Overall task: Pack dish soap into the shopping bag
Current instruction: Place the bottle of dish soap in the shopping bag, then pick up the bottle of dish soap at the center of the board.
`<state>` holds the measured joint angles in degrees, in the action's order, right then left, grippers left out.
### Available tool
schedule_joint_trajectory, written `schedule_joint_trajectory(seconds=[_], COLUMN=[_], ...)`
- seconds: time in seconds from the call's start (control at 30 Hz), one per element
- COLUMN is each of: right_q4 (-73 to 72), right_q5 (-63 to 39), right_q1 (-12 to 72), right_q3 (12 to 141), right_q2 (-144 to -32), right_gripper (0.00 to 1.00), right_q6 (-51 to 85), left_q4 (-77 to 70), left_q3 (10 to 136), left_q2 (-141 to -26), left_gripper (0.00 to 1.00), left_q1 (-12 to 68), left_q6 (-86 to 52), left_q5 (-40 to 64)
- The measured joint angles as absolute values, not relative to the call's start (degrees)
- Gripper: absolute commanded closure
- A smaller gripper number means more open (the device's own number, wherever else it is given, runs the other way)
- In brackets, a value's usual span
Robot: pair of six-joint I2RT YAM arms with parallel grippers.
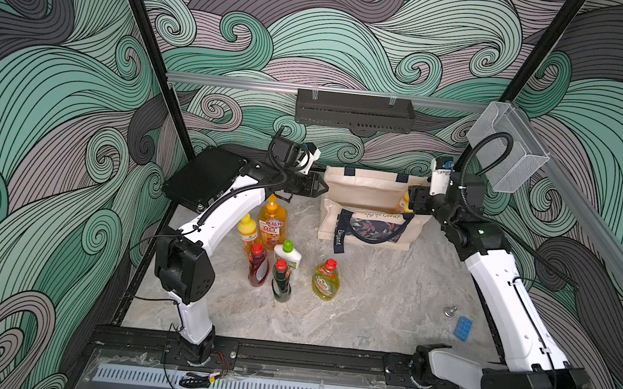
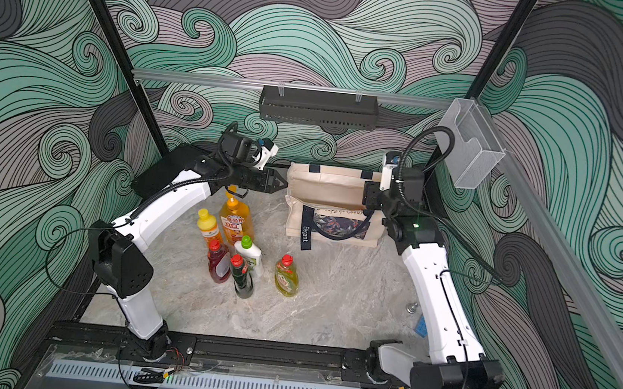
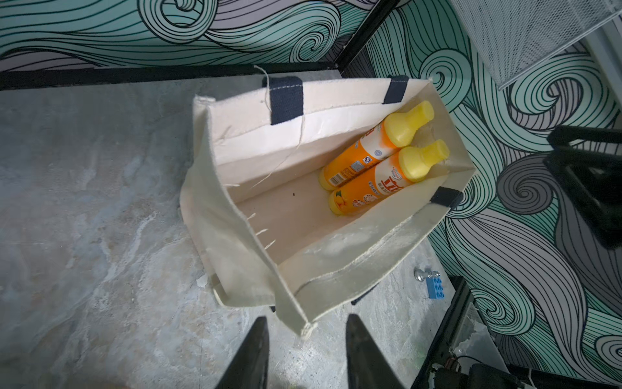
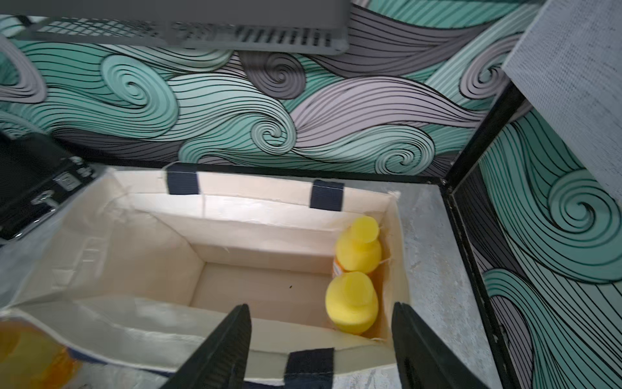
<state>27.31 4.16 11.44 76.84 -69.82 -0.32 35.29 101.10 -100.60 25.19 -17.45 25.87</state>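
A black case (image 1: 202,177) sits in the back left corner of the table (image 1: 368,314). In front of it, under the left arm, five bottles stand upright in a close group. From the left they are an orange bottle (image 1: 247,234), a red bottle (image 1: 258,266), a pump bottle (image 1: 272,223), a dark-green bottle (image 1: 280,280) and a white bottle (image 1: 288,253). A yellow bottle (image 1: 325,280) stands a little apart to their right.

The left gripper (image 1: 320,188) hovers at the left end of the bag (image 1: 370,193). In the left wrist view its jaws stand partly apart with the bag's near top corner between them, touching neither. It holds nothing.

The bag stands open at the back of the table, right of centre, between the two grippers. Its floral panel faces forward and a navy strap (image 1: 339,237) hangs down the front. Inside, at its right end, a second orange bottle (image 3: 363,151) and a third orange bottle (image 3: 380,182) lean side by side, touching, with their yellow caps toward the end wall.

The right gripper (image 4: 319,306) hangs over the bag's right end, above the front rim. Its jaws are spread wide and empty, and the nearer cap sits lower down between them.

Further right, near the right arm, a bolt (image 1: 450,311) and a blue brick (image 1: 463,327) lie on the table.
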Motion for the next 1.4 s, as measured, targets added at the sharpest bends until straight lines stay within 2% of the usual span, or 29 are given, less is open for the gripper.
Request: schedule_joint_trajectory(seconds=[0.23,0.43,0.6,0.83,1.2,1.4], right_q4=[27.2,26.3,25.0,22.5,17.4,13.5], right_q5=[-2.4,-9.6,-14.2,-22.8,-27.2,-27.4], right_q1=[19.0,25.7,32.9,39.7,44.5,44.9], right_q3=[77.3,77.2,77.2,76.4,76.6,78.0], right_q2=[-68.1,-67.7,-68.5,-73.9,-84.2,-90.7], right_gripper=[0.28,0.27,0.26,0.22,0.19,0.19], right_q6=[-1.8,-3.2,-5.8,-7.6,-8.8,-8.9], left_q4=[37.3,37.2,37.3,35.9,31.2,30.0], left_q3=[100.5,95.0,91.9,89.5,81.6,79.6], left_q2=[-93.1,-85.6,-85.0,-84.2,-78.2,-79.8], left_gripper=[0.57,0.55,0.54,0.49,0.40,0.39], left_q1=[19.7,12.4,7.6,4.9,0.7,-0.3], left_q6=[-17.4,-17.5,-17.5,-17.5,-18.6,-19.3], left_q5=[24.4,24.2,24.3,25.2,25.8,26.8])
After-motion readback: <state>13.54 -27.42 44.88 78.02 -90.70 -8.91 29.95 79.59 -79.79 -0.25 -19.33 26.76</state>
